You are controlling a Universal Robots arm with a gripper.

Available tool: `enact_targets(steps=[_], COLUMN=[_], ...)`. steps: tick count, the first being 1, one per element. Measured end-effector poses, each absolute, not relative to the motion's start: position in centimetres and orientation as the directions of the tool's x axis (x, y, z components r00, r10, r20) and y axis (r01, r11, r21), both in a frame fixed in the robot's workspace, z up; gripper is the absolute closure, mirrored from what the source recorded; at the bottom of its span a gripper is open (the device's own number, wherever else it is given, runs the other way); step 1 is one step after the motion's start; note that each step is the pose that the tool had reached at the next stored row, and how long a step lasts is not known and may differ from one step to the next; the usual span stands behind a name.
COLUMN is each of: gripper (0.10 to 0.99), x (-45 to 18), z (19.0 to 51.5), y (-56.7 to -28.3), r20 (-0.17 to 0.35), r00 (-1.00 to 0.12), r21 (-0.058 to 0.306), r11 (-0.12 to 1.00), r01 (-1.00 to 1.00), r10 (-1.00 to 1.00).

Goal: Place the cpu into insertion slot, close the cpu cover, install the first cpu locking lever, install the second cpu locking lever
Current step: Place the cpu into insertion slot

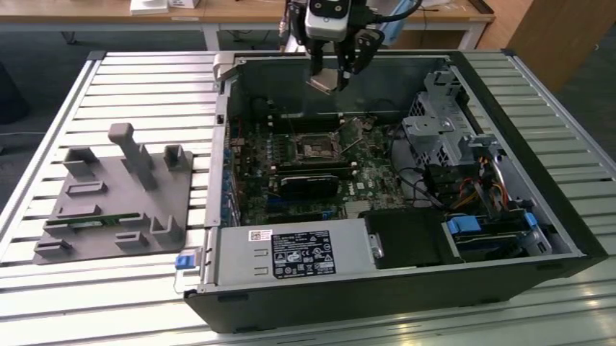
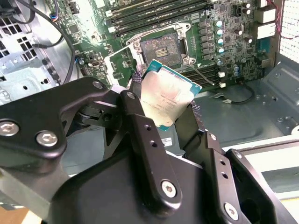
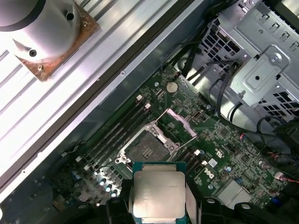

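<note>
Above the open computer case [image 1: 385, 303], gripper [image 1: 332, 76] is closed on the cpu [image 1: 324, 82] by its edges, chip tilted; insertion slot [image 1: 316, 146] lies below it, well apart, empty; cpu cover [image 3: 180, 122] stands flipped open beside the slot.

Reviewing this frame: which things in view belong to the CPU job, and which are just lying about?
Job: cpu, clamped between the jaws of the gripper; insertion slot, empty; cpu cover, raised open.
Lying about: grey fixture block; power supply; drive cage.
</note>
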State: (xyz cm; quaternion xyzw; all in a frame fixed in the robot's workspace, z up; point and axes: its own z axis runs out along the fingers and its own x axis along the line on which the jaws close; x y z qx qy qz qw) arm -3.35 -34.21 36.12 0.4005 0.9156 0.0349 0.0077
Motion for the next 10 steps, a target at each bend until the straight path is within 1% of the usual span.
enact_targets(steps=[10], gripper=[0.553], x=[-3.35], z=[36.09], y=[-34.21], r20=[0.013], r00=[-0.620], r21=[0.070], r11=[0.618], r01=[0.783], r10=[0.785])
